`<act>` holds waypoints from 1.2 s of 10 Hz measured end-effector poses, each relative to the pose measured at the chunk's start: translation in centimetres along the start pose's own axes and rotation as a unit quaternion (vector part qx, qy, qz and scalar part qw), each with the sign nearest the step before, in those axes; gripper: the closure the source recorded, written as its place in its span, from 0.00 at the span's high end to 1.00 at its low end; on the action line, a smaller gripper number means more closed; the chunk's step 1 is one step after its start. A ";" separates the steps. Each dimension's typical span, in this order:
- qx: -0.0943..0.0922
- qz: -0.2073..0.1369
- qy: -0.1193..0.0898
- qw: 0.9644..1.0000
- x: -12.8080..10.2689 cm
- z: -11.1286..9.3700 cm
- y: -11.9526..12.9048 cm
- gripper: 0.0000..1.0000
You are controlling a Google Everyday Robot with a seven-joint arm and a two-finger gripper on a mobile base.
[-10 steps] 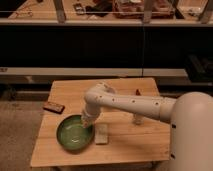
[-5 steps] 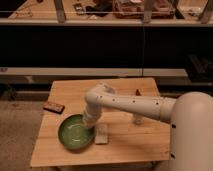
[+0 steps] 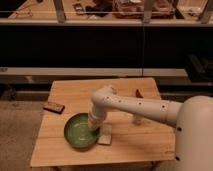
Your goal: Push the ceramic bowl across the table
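Note:
The ceramic bowl (image 3: 79, 132) is wide, shallow and glossy green, and sits near the front left of the light wooden slatted table (image 3: 125, 145). My gripper (image 3: 94, 125) points down at the bowl's right rim, at the end of my white arm that reaches in from the right. The gripper's tip is against or just inside the rim, and it hides that part of the bowl.
A small pale flat pad (image 3: 105, 135) lies just right of the bowl. A dark brown block (image 3: 53, 107) rests at the table's left edge. A small translucent cup (image 3: 137, 120) sits behind my arm and a red item (image 3: 138, 93) farther back. A long dark shelf (image 3: 100, 45) runs behind the table.
The bowl has slid a little to the right, and my gripper and elbow have shifted right with it. The pale pad has also moved slightly right.

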 end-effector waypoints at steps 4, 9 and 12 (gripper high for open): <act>-0.029 0.033 -0.010 0.999 -2.0 -0.8 3.9 0.25; -0.049 0.067 -0.018 0.996 -4.1 -1.3 6.9 0.25; -0.053 0.094 -0.022 0.994 -6.0 -1.6 8.7 0.25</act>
